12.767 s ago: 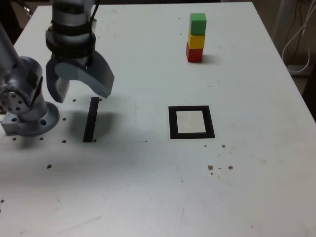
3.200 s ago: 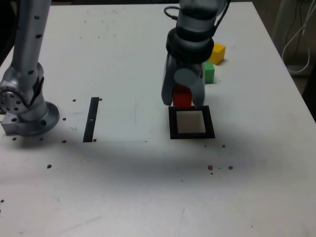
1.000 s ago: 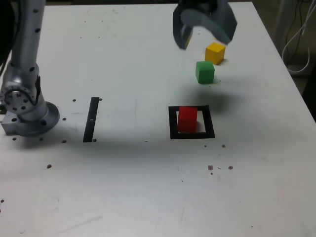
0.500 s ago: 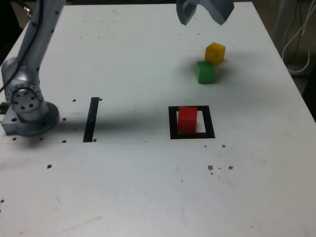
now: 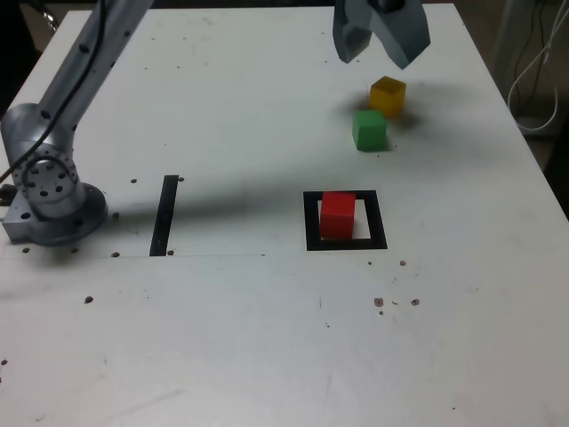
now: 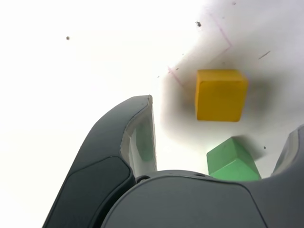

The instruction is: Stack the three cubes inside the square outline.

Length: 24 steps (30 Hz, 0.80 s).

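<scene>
Inside the square outline (image 5: 311, 221) the red cube (image 5: 337, 214) already sits, so I judge the first layer done and the second pick now in hand. The yellow cube (image 5: 388, 95) and the green cube (image 5: 369, 130) lie well apart from the outline, toward the far side of the tabletop (image 5: 249, 338), close beside each other; whether their corners touch I cannot tell.

My tool (image 5: 380, 34) hangs above that pair with its jaws spread wide and nothing between them, touching neither cube. In the wrist view the yellow cube (image 6: 221, 94) shows in the open gap and the green cube (image 6: 233, 159) sits partly hidden behind the tool body.

The next move, as I read it, calls for settling over one cube, squaring the jaws to its flat sides, and coming down without nudging its neighbour, which stands close enough to be bumped.
</scene>
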Each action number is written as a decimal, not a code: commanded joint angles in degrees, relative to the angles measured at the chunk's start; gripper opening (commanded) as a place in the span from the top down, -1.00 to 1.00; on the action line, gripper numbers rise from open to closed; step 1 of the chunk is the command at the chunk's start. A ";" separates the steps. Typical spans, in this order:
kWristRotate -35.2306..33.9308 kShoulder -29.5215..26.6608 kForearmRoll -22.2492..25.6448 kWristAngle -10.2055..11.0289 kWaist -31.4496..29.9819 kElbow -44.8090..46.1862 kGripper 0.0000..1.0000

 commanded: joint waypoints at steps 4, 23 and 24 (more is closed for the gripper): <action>-0.06 2.41 -0.51 -0.61 -1.33 -0.18 -0.89; -2.24 6.57 -3.18 1.33 -2.78 1.47 -0.76; -2.39 6.69 -3.27 1.38 -2.78 1.51 -0.74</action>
